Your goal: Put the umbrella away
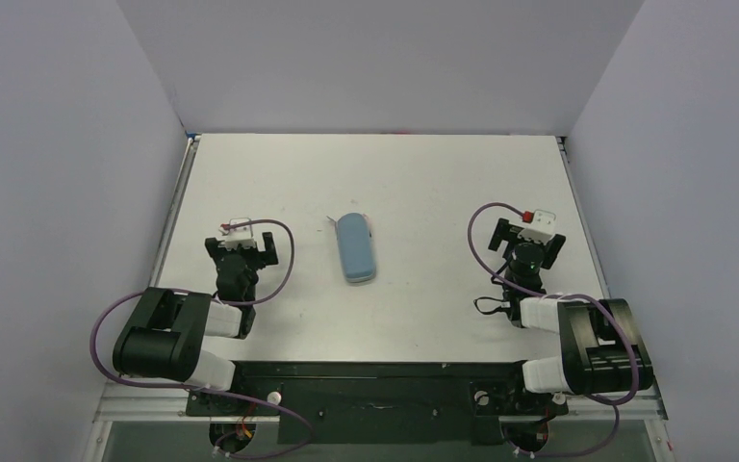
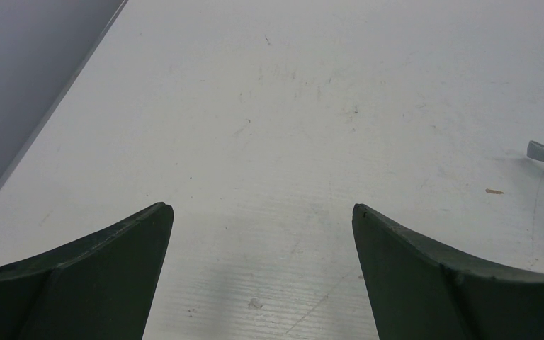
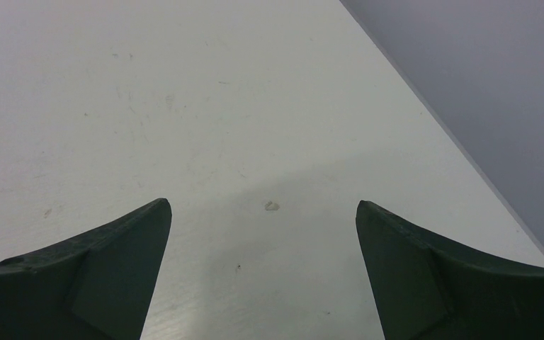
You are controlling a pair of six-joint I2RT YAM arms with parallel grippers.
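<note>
Umbrella unseen; blue case (image 1: 355, 248) on table (image 1: 443, 183)

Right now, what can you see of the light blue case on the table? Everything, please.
The light blue case is an oblong with rounded ends and a smooth, matte surface; whether it is hard or soft cannot be told. It looks shut. It lies flat on the white table, about midway between the two arms, its long axis running near to far, the far end angled slightly left. A thin strap shows at that far end. Only the table touches it.
</note>
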